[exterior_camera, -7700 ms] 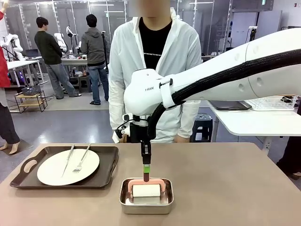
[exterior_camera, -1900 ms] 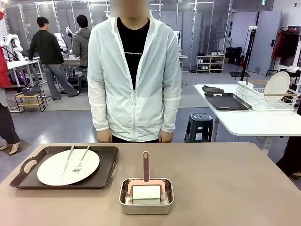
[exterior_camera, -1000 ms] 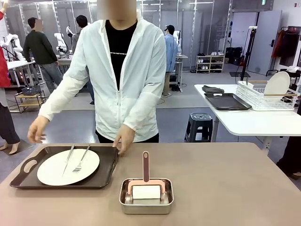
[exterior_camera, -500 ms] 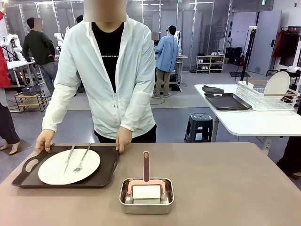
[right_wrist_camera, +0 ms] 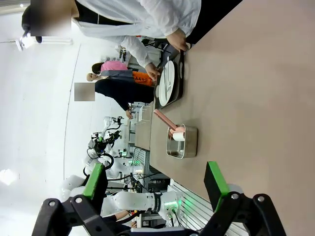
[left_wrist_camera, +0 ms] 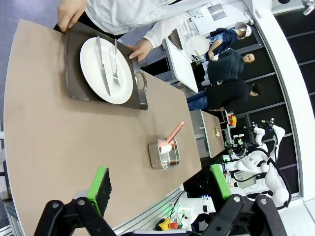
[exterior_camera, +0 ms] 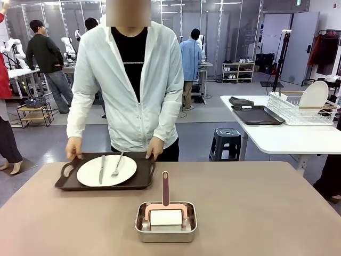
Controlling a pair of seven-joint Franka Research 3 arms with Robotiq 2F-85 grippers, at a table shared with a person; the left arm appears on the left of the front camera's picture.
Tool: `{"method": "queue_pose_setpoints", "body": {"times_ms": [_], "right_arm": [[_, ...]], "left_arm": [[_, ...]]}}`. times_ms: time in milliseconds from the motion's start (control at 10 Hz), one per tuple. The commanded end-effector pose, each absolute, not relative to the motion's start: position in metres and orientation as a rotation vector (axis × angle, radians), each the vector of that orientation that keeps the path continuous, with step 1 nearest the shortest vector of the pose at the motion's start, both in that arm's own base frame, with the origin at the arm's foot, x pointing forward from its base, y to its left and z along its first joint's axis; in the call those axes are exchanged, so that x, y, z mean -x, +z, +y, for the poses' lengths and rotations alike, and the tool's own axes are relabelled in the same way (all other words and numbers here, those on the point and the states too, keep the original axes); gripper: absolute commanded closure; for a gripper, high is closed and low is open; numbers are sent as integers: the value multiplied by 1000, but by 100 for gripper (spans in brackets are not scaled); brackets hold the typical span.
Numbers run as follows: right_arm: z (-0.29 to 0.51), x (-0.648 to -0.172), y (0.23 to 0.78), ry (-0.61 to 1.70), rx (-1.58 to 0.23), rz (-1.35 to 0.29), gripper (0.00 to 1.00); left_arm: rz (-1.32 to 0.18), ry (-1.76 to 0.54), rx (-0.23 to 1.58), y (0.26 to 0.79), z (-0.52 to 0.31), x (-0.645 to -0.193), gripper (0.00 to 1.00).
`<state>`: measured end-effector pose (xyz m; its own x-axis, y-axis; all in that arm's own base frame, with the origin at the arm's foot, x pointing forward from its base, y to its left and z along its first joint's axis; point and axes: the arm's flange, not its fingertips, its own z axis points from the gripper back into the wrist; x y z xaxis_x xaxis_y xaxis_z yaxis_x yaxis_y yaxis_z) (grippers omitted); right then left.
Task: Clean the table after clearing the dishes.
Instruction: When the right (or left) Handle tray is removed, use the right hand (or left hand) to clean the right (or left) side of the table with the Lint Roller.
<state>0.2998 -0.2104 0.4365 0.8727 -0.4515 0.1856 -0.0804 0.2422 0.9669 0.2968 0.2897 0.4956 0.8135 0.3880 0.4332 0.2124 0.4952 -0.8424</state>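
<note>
The table (exterior_camera: 256, 202) carries a steel pan (exterior_camera: 165, 228) at the middle of its near edge, and everything else is placed from that pan. Beyond the pan, at the far edge, a person (exterior_camera: 130, 80) is bent forward, one hand (exterior_camera: 73, 148) and the other hand (exterior_camera: 155, 148) being closed on the ends of a dark tray (exterior_camera: 143, 180) that lies beyond the pan and to its left. Whether the tray rests on the table or is just lifted cannot be told. A white plate (exterior_camera: 88, 176) is carried on the tray. The left gripper (left_wrist_camera: 160, 181) and the right gripper (right_wrist_camera: 155, 182) are held high above the near side of the pan, jaws spread wide and nothing held; the pan is seen ahead of each, and neither is clearly nearer. In the pan a scrubber (exterior_camera: 165, 216) is kept, its pink handle (exterior_camera: 165, 186) rising over the far rim, the long axis running straight away from the pan toward the person. A grip across that handle is judged to be the coming need. A knife (exterior_camera: 101, 169) and fork (exterior_camera: 117, 166) are laid on the plate, parallel to the handle.
</note>
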Motion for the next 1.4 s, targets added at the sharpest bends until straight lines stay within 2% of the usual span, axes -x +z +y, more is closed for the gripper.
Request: {"method": "queue_pose_setpoints", "body": {"times_ms": [0,1100,1200,1300], "right_arm": [[-210,-302,440,-260,-1316,-485,0],[-210,-302,440,-260,-1316,-485,0],[-210,-302,440,-260,-1316,-485,0],[-210,-302,440,-260,-1316,-485,0]], "left_arm": [[-652,109,1071,498,291,-295,0],[-642,116,1067,496,290,-297,0],[-754,-114,999,513,289,-309,0],[-780,-266,876,539,283,-317,0]]}}
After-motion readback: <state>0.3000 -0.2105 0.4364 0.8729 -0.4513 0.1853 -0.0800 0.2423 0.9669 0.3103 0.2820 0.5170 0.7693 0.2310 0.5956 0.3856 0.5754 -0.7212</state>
